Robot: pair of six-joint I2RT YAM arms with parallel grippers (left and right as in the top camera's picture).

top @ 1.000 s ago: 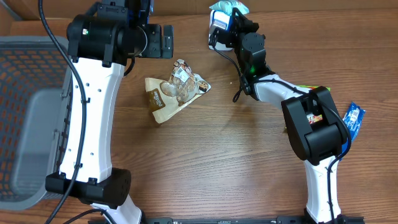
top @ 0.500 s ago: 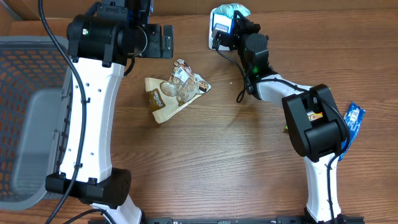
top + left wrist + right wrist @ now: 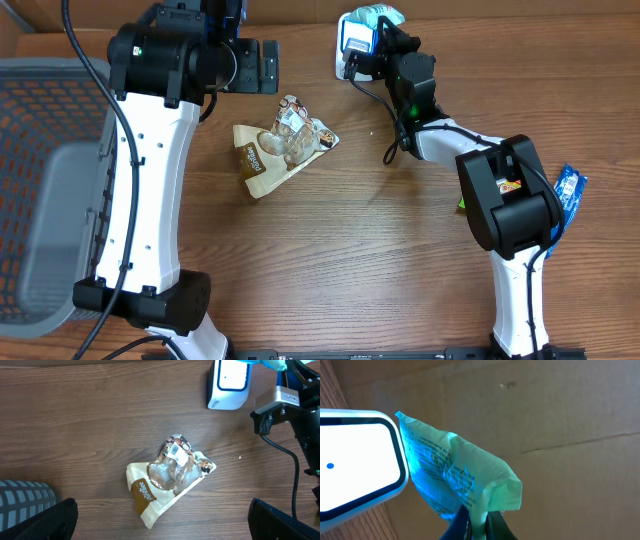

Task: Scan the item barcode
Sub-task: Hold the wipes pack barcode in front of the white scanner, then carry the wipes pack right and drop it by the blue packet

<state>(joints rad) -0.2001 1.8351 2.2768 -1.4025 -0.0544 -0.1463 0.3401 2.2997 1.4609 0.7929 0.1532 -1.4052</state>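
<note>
**Green packet meets the scanner; we judge the scan under way, not confirmed**

From the left, the left gripper [image 3: 258, 66] hangs with its jaws wide apart above a brown snack pouch [image 3: 167, 480] lying on the table. We cannot read the pouch's small barcode sticker or its lettering. Further right, the white scanner [image 3: 355, 460] glows just beside the green packet [image 3: 465, 480], which the right gripper [image 3: 476, 519] pinches at its lower corner. The packet's fine print is illegible to us.

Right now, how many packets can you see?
4: a brown pouch mid-table, a green packet in the right gripper beside the scanner, a blue one at the table's right edge, and a green-and-red one partly under the right arm. The right arm may hide another.
</note>
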